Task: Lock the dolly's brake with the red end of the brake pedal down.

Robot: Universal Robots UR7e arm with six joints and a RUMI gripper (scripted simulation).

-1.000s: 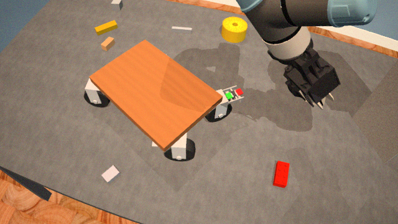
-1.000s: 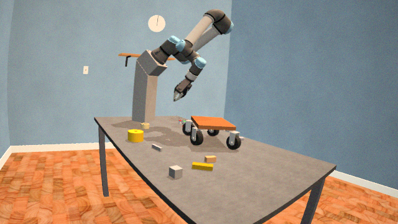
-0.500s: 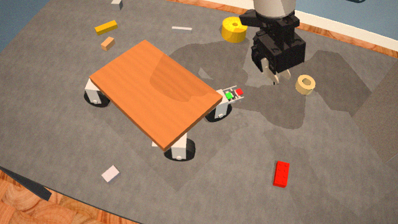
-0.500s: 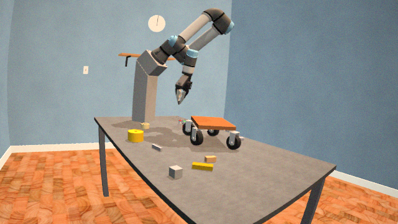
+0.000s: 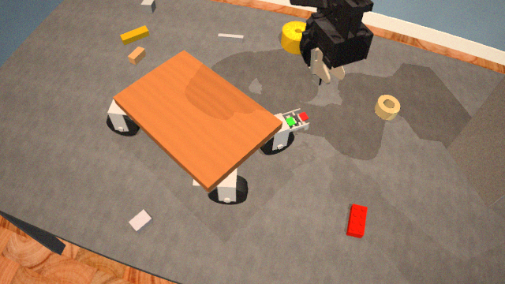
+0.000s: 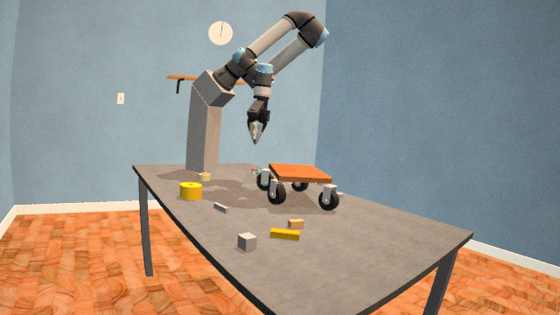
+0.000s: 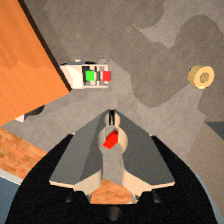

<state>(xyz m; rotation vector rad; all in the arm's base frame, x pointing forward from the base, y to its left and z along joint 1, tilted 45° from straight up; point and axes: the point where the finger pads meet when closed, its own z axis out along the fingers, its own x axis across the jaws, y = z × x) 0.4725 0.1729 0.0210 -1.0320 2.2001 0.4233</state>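
The dolly (image 5: pixel 197 118) has an orange wooden deck on white casters with black wheels and stands on the grey table; it also shows in the exterior view (image 6: pixel 299 172). At its right corner caster sits the brake pedal (image 5: pixel 297 118), with a green end toward the deck and a red end (image 5: pixel 303 116) outward. In the wrist view the pedal (image 7: pixel 97 76) lies ahead of the fingers. My gripper (image 5: pixel 324 75) is shut and empty, hanging well above the table, up and to the right of the pedal; it also shows in the exterior view (image 6: pixel 255 139) and the wrist view (image 7: pixel 112 120).
A yellow cylinder (image 5: pixel 293 37) and a tan ring (image 5: pixel 387 106) lie near the gripper. A red brick (image 5: pixel 357 220) lies at the front right. A yellow bar (image 5: pixel 134 35), a tan block (image 5: pixel 136 55) and small white blocks (image 5: pixel 140 220) are scattered around the dolly.
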